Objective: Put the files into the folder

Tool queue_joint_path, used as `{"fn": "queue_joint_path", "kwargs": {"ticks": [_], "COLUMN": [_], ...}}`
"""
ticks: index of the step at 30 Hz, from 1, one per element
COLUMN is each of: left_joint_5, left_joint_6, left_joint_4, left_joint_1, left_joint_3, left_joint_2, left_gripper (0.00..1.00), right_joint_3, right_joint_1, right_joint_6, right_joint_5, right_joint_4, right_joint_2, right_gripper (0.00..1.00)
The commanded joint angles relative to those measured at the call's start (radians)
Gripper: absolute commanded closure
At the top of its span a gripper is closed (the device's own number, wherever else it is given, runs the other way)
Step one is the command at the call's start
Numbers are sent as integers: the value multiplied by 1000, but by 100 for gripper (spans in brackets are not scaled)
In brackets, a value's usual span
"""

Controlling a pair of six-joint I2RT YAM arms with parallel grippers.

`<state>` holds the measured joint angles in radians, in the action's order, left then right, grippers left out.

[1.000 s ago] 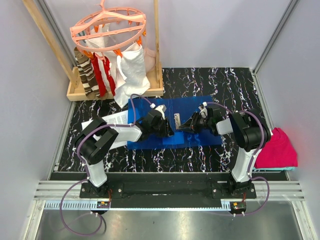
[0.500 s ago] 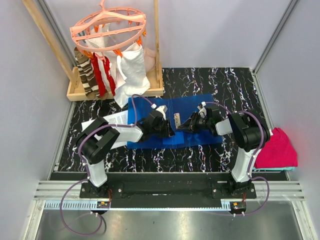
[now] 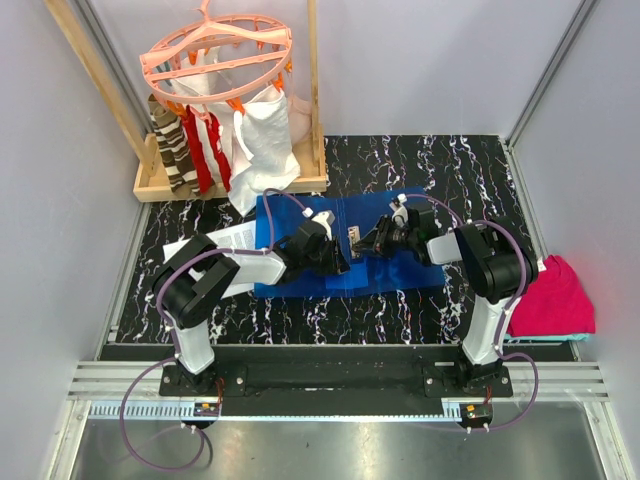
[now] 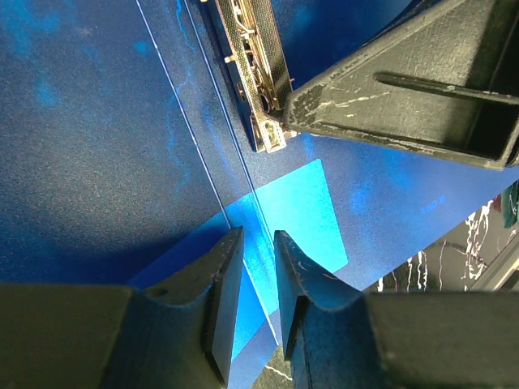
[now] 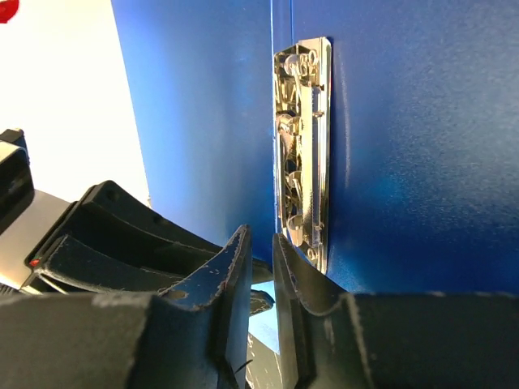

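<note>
**Blue folder (image 3: 415, 268) and printed files (image 3: 235, 237) on the bench (image 3: 450, 165).**
The folder lies opened flat at the bench's centre, with its metal clip (image 3: 354, 238) running along the middle fold. The white, text-covered files lie flat just beside its left edge.

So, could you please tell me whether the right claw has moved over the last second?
Yes. The right claw has slid left, toward the metal clip on the blue folder, which has not shifted.
</note>
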<state>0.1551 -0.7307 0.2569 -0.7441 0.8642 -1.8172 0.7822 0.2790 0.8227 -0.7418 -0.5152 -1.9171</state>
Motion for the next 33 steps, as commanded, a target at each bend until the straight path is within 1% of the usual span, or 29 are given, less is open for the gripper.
{"fn": "queue_joint_path", "kwargs": {"ticks": [1, 8, 14, 16, 17, 20, 23, 25, 27, 28, 32, 33], "left_joint_5": [-54, -54, -58, -54, -55, -61, -58, -58, -60, -58, -57, -60], "left_joint_6": [30, 33, 24, 21, 20, 20, 19, 22, 17, 16, 24, 27], "left_joint_4": [-54, -58, -53, -61, -59, -50, -42, -39, -44, -36, -38, -39], "left_joint_1": [-1, -3, -3, -3, -3, -3, -3, -4, -3, -4, -4, -5], "left_joint_3": [4, 1, -8, -7, -13, -24, -31, -37, -40, -48, -42, -42], "left_joint_2": [-13, -4, 15, 12, 12, 9, 7, 10, 12, 13, 12, 15], "left_gripper": [71, 71, 71, 71, 71, 71, 71, 71, 71, 71, 71, 71], "right_joint_3": [29, 32, 42, 28, 10, -11, -23, 0, 6, 0, 8, 8], "right_joint_1": [15, 29, 37, 37, 37, 37, 37, 37, 37, 37, 38, 38], "right_joint_6": [-39, -131, -183, -183, -188, -192, -171, -171, -154, -131, -129, -131], "right_joint_5": [30, 110, 166, 174, 174, 182, 162, 154, 141, 131, 131, 133], "right_joint_4": [21, 145, 233, 239, 241, 256, 215, 205, 186, 140, 116, 115], "right_joint_2": [-20, 1, 21, 50, 62, 93, 76, 55, 32, 29, 12, 10], "right_gripper": [75, 70, 69, 68, 65, 64, 61, 61, 64, 65, 74, 79]}}
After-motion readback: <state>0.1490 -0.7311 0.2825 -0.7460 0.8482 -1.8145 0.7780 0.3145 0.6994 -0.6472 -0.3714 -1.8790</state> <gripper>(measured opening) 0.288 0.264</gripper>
